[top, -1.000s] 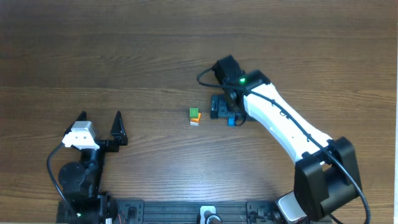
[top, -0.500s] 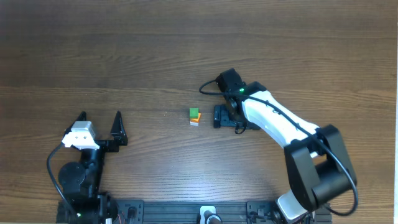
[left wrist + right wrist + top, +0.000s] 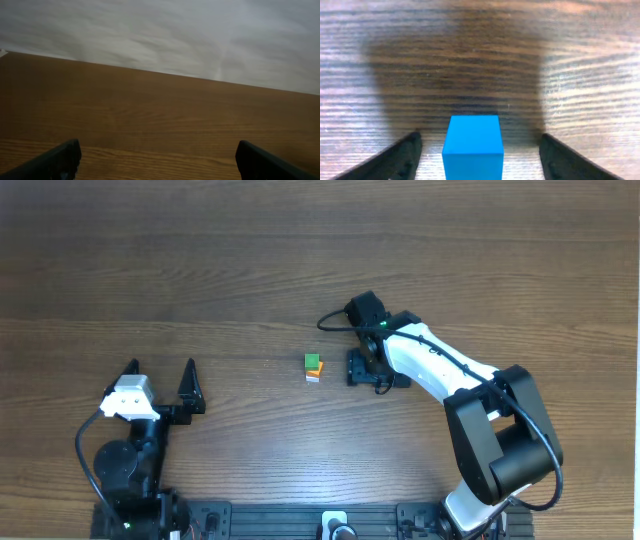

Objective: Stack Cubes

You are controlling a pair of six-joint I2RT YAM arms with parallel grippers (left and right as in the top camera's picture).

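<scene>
A small stack of cubes [image 3: 313, 367], green on top with orange and white showing below it, stands near the middle of the wooden table [image 3: 200, 260]. Just to its right my right gripper [image 3: 369, 370] is down low at the table. In the right wrist view this gripper [image 3: 479, 161] is open, and a blue cube [image 3: 472, 147] sits on the wood between its fingers [image 3: 395, 160] with a gap on each side. My left gripper [image 3: 160, 377] rests open at the near left, far from the cubes, with nothing between its fingers [image 3: 60, 159].
Bare wooden table lies all around the cubes. In the left wrist view the table's far edge [image 3: 160, 75] meets a pale wall. The arms' bases stand along the near edge [image 3: 330, 520].
My right gripper has moved slightly nearer and lower over the blue cube, which showed beside it in the top view before and is now covered by it. The left arm kept still.
</scene>
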